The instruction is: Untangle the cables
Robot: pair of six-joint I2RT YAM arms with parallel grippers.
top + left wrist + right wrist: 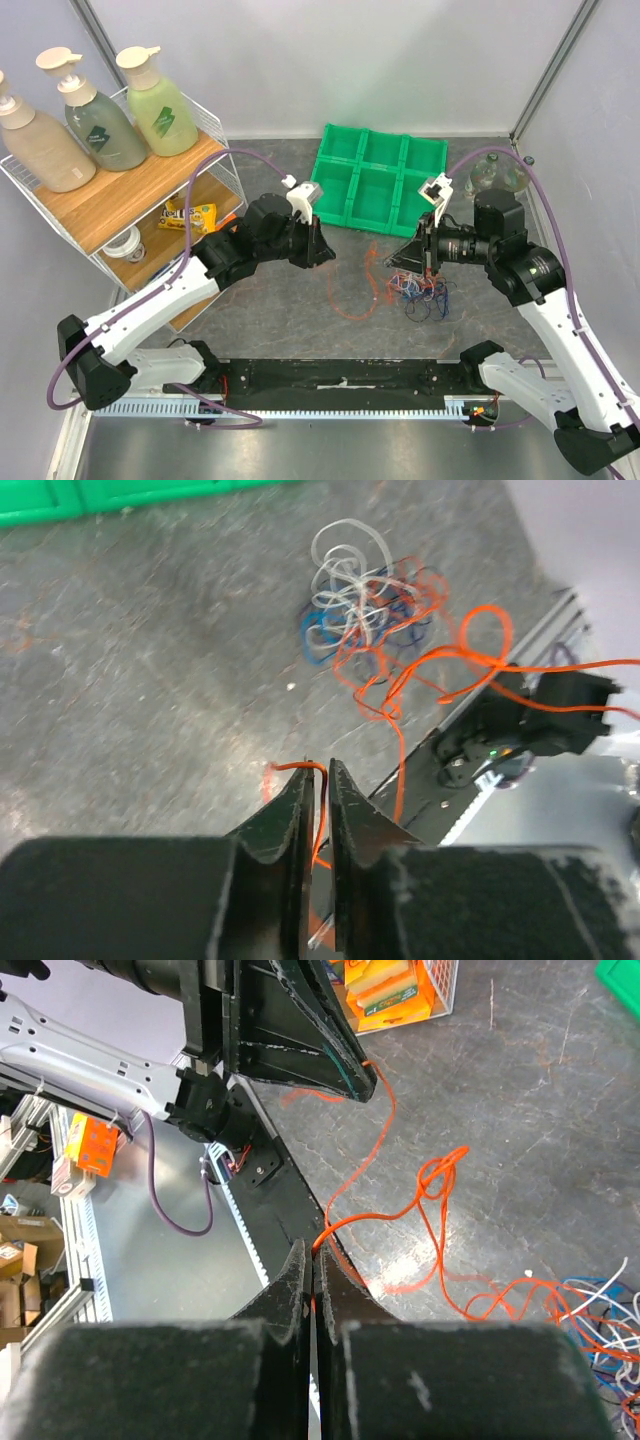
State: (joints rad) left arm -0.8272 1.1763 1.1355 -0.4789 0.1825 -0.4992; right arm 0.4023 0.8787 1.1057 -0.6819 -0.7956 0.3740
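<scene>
Pinching orange cable (440, 1172) in left jaws, all but closed on it — same cable clamped in right jaws, fully closed. Spotting tangle (360, 605) between green tray (380, 165) and table (280, 300) near edge.

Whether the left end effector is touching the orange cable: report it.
Touching. The left wrist view shows the orange cable running in between the tips of the nearly closed left end effector, pinched there.
</scene>
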